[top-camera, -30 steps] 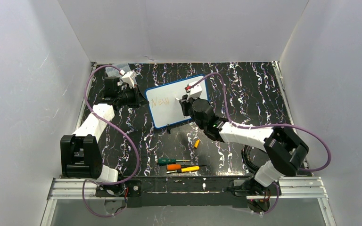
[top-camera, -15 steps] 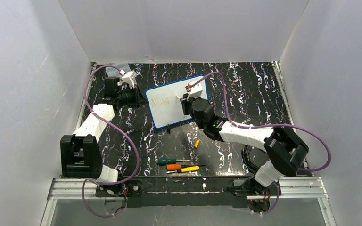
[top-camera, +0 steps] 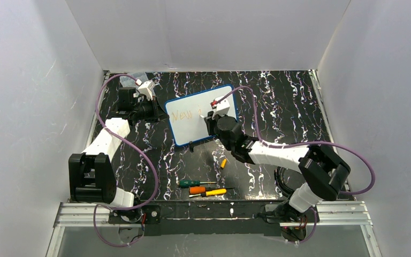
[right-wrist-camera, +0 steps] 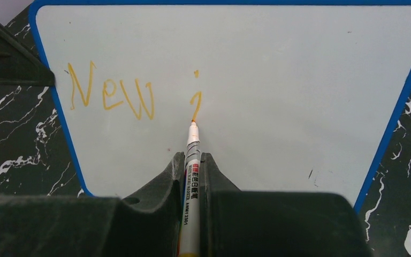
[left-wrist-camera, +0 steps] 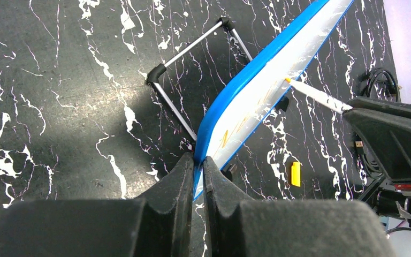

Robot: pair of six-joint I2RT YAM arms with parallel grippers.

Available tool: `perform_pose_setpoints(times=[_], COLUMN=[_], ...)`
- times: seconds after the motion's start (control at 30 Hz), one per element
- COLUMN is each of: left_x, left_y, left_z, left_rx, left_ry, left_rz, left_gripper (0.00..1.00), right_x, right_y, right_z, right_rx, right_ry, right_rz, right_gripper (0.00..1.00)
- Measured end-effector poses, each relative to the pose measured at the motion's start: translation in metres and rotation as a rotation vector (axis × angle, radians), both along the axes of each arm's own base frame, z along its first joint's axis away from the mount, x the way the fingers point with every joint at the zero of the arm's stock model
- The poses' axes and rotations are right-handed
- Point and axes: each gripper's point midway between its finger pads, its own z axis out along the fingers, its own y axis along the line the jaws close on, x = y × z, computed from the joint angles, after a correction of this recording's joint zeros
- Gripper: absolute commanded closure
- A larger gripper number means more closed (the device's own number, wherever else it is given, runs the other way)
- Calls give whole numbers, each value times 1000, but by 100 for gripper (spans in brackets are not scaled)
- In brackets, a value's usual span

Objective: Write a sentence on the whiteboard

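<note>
The whiteboard [top-camera: 195, 122], white with a blue frame, stands tilted on the table's far middle; it also shows in the right wrist view [right-wrist-camera: 278, 107] and edge-on in the left wrist view [left-wrist-camera: 257, 91]. The sentence [right-wrist-camera: 112, 93] reads "New" in orange, with a "j" [right-wrist-camera: 195, 101] started beside it. My left gripper [left-wrist-camera: 199, 163] is shut on the board's blue left edge. My right gripper [right-wrist-camera: 192, 160] is shut on a white marker [right-wrist-camera: 191, 176], whose orange tip touches the board at the foot of the "j".
A yellow marker cap [top-camera: 223, 163] lies on the black marbled table below the board. Screwdrivers, green [top-camera: 195, 183] and orange-yellow [top-camera: 208, 191], lie near the front edge. A black cable coil [top-camera: 284, 179] lies by the right arm. White walls enclose the table.
The right gripper has moved the marker a little down the board, and the "j" stroke has appeared after "New". The left arm has not moved.
</note>
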Motion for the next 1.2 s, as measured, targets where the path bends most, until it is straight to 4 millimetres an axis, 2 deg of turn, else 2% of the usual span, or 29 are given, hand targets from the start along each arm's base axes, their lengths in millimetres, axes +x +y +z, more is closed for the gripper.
perform_pose_setpoints(times=[0.17, 0.43, 0.63, 0.9, 1.2], left_x=[0, 0, 0, 0, 0], left_y=[0, 0, 0, 0, 0], left_z=[0, 0, 0, 0, 0], left_rx=[0, 0, -1, -2, -2], left_ry=[0, 0, 0, 0, 1], left_rz=[0, 0, -2, -2, -2], left_gripper=[100, 100, 100, 100, 100], right_x=[-7, -12, -9, -3, 5], right_y=[2, 11, 17, 4, -7], right_z=[-9, -10, 2, 21, 24], right_rx=[0, 16, 54, 62, 46], right_ry=[23, 29, 6, -42, -63], right_rz=[11, 28, 29, -36, -86], right_gripper=[99, 99, 99, 99, 99])
